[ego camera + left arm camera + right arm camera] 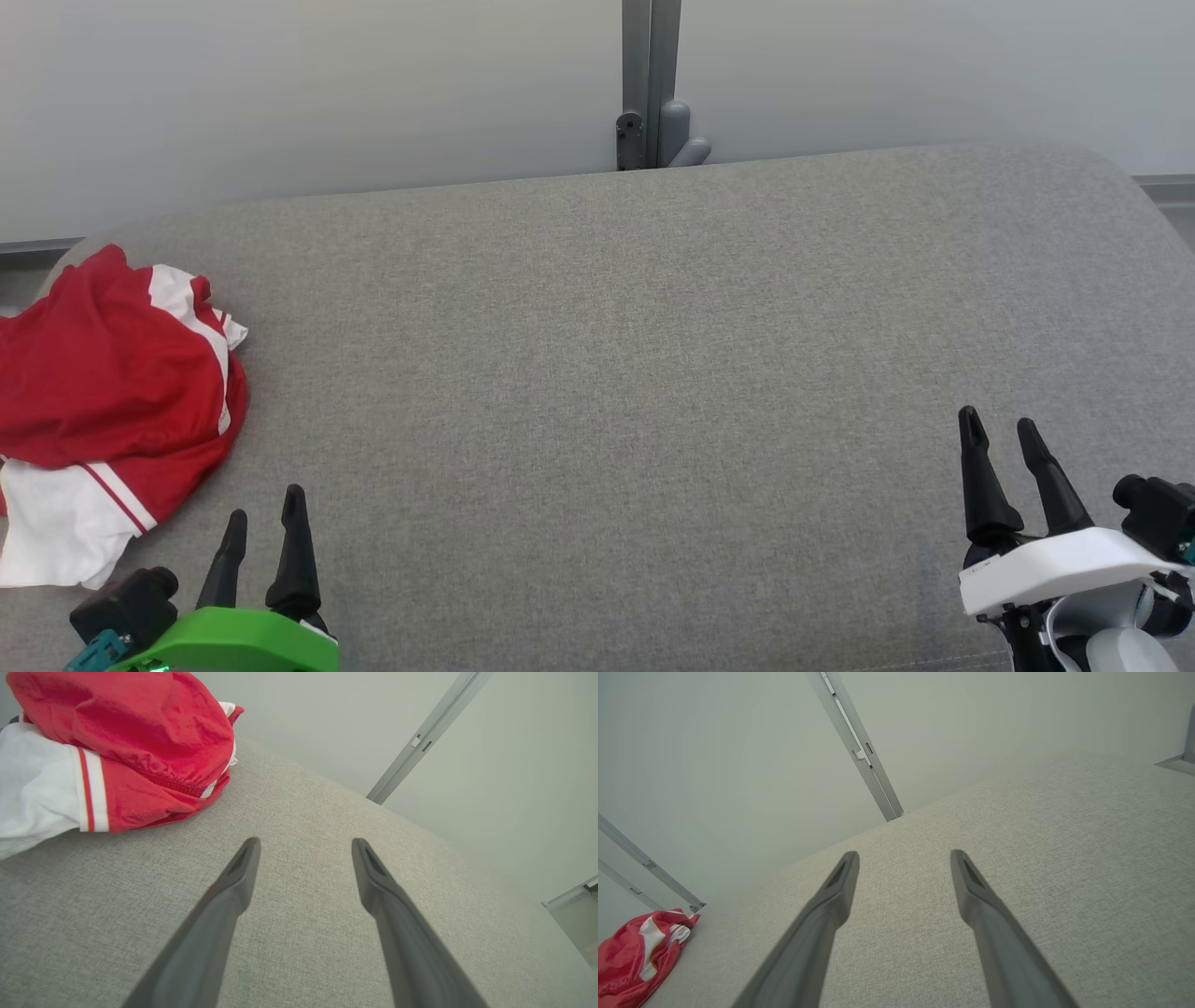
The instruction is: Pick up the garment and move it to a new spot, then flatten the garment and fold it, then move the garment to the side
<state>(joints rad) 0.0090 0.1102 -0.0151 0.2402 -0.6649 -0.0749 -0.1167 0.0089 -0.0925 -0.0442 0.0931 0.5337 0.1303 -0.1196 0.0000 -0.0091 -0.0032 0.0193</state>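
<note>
Left end effector (266, 504) and right end effector (996, 417) both released; garment (112, 373) bunched at bench (607, 373) left edge, shallow pinch could drag it off.

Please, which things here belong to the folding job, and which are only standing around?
Belonging to the job:
- red and white garment, crumpled at the left
- left gripper, open
- right gripper, open
- grey padded surface under the garment

Only standing around:
- grey metal post
- pale wall
</note>
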